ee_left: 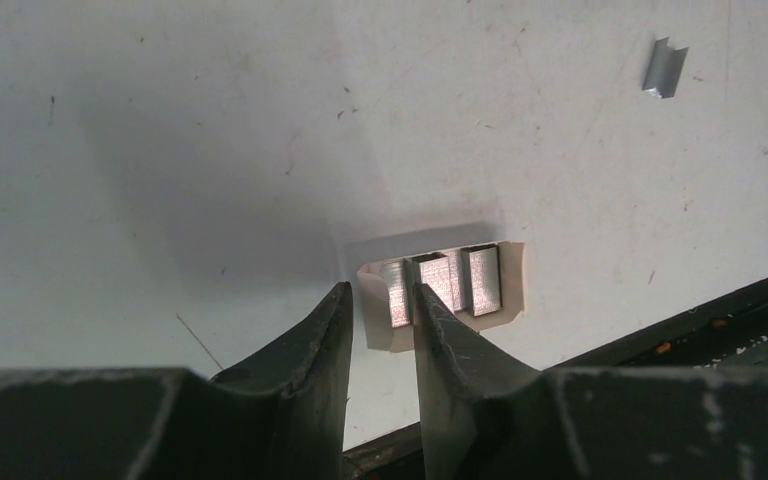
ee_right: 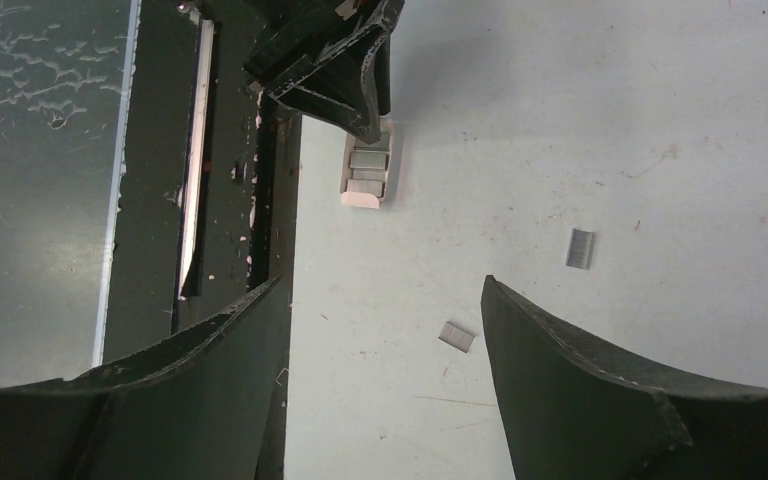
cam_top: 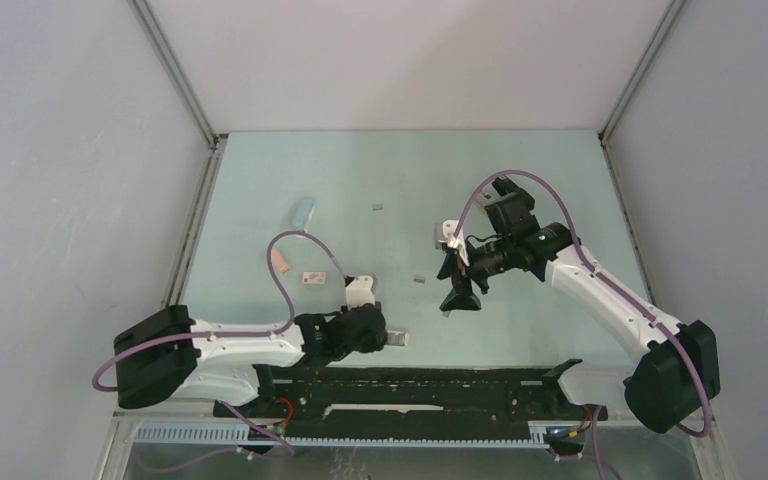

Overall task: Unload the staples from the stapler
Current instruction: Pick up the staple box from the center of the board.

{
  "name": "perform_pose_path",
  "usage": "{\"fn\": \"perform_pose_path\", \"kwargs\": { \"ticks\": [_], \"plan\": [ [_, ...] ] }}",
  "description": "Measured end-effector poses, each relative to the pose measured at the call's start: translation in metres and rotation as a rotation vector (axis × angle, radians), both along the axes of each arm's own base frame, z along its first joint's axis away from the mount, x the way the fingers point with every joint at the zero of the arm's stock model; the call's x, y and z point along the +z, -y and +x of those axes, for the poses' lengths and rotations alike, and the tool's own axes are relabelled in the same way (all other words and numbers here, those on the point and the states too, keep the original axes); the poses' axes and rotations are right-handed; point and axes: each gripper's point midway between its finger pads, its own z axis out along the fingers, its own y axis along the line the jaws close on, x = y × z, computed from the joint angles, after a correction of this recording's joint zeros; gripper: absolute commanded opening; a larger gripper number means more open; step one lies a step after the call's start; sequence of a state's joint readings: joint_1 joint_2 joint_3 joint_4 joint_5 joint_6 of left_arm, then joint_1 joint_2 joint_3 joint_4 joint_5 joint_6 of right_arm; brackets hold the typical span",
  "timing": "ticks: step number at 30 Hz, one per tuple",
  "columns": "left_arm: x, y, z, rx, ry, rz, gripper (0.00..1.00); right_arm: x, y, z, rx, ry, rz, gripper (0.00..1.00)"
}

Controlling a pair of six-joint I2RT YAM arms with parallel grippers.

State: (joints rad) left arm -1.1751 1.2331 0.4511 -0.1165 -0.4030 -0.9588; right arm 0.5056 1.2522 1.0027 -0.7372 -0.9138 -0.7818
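- The left hand [ee_left: 382, 300] is low at the near edge of the table [cam_top: 520, 200], left of centre, with its jaws narrowly apart.
- A small white paper tray [ee_left: 513, 285] lies flat there. Four short silvery staple strips [ee_left: 484, 282] sit side by side in it.
- One end of the tray, with one strip, sits between the left fingertips [ee_left: 332, 320]. I cannot tell whether they pinch it or only straddle it.
- The right hand [ee_right: 380, 285] hangs above the table, to the right of the tray and farther off. Its jaws are wide apart and hold nothing.
- Loose staple bits [ee_right: 580, 248] lie on the table below the right hand. One more staple bit [cam_top: 377, 207] lies well apart toward the far side.
- A pale blue oblong item [cam_top: 303, 211], a small pink piece [cam_top: 280, 260] and a small white block [cam_top: 312, 278] lie left of and beyond the tray, clear of both hands.
- I cannot tell which of these, if any, is the stapler.
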Motion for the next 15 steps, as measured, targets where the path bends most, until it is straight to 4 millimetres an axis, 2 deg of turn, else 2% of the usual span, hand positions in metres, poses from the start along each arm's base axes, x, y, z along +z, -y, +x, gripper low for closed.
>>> {"fn": "perform_pose_path", "kwargs": {
  "ticks": [4, 15],
  "plan": [
    [0.0036, 0.0033, 0.0008, -0.001, 0.003, -0.009, 0.27, 0.0000, 0.0000, 0.0000, 0.000, 0.000, 0.000, 0.80],
    [-0.0010, 0.0011, -0.0033, -0.005, -0.019, 0.041, 0.27, 0.0000, 0.0000, 0.0001, 0.000, 0.000, 0.000, 0.80]
  ]
}}
